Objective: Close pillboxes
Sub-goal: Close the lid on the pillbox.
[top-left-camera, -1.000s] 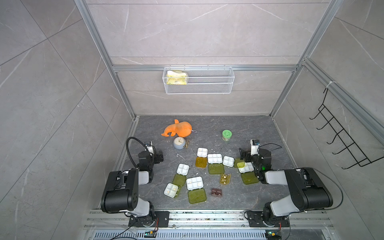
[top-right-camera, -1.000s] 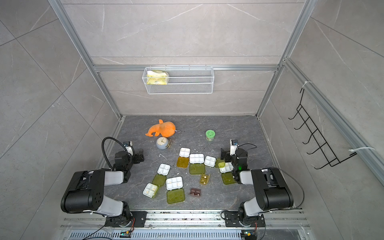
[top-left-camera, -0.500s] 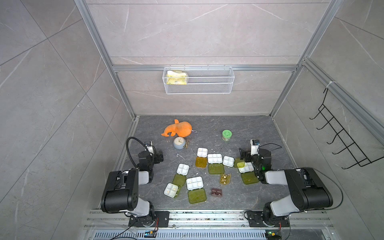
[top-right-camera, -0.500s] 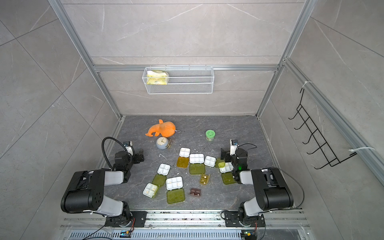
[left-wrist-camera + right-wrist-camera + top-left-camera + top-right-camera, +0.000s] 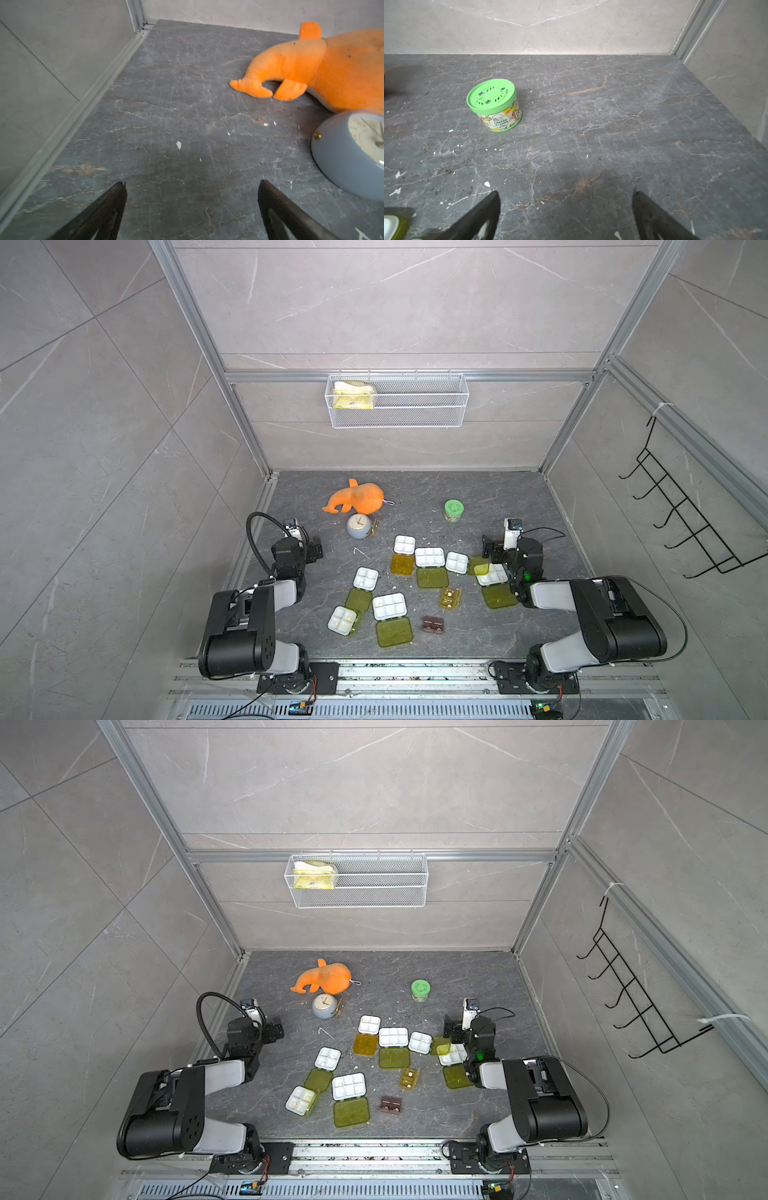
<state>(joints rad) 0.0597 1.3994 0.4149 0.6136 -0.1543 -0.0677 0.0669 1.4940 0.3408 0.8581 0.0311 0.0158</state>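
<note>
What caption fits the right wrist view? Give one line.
Open right gripper over the grey stone tabletop, a green-lidded round jar standing upright ahead.

The black fingers (image 5: 99,216) of my left hand (image 5: 192,184) look matt. The dark grey stone-look table (image 5: 166,93) is matt, veined and flecked with white crumbs. The orange plush whale toy (image 5: 332,62) is fuzzy cloth. The round blue-grey clock (image 5: 336,166) has a smooth satin shell. The rounded white plastic pillboxes (image 5: 429,556) are smooth, their yellow-green lids (image 5: 394,632) translucent and glossy. The white wire-mesh basket (image 5: 415,414) is metal.
</note>
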